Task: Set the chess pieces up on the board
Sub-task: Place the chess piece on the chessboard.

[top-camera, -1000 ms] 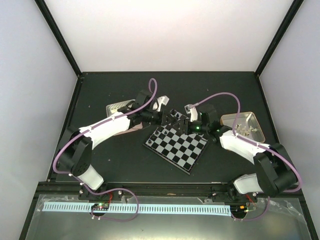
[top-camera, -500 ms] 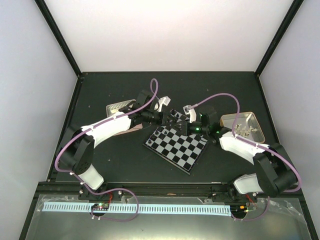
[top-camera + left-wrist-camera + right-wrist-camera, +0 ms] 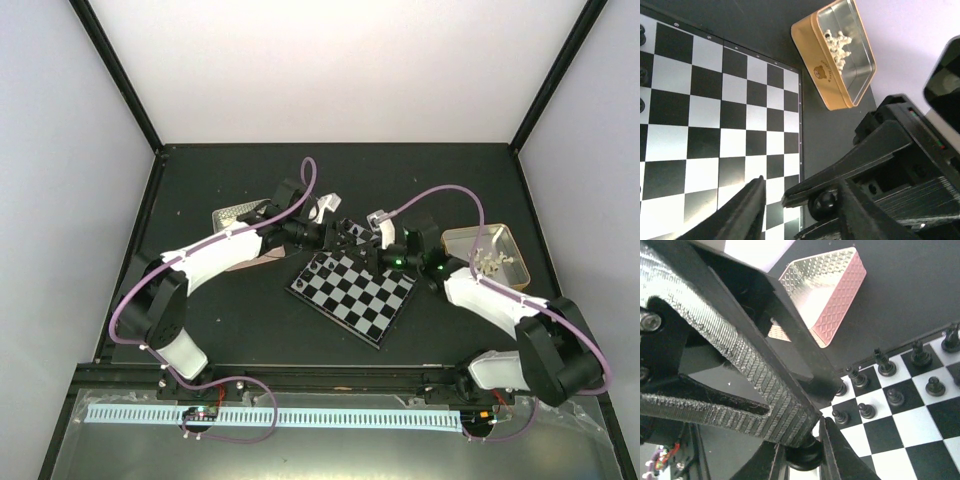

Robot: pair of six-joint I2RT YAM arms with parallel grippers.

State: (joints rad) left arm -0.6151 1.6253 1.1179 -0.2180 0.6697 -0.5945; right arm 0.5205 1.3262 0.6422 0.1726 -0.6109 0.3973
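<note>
The board (image 3: 352,292) lies tilted at mid-table, with several black chess pieces (image 3: 888,366) on its far corner. Above that corner the two grippers meet. My right gripper (image 3: 802,450) is shut on the round base of a black chess piece (image 3: 802,461). In the left wrist view the same black piece (image 3: 824,202) sits under the right gripper's fingers (image 3: 850,167). My left gripper (image 3: 800,189) stands open around it, its left finger well away from the piece. From above, the left gripper (image 3: 338,235) and right gripper (image 3: 372,245) nearly touch.
A tan tin (image 3: 482,250) holding pale chess pieces (image 3: 839,44) stands right of the board. A silver tin with pink sides (image 3: 827,295) lies to the board's left, behind the right arm. White walls bound the table.
The left gripper's jaws have opened off the black piece while the right gripper's jaws have closed on it. The right gripper moved slightly toward the left one.
</note>
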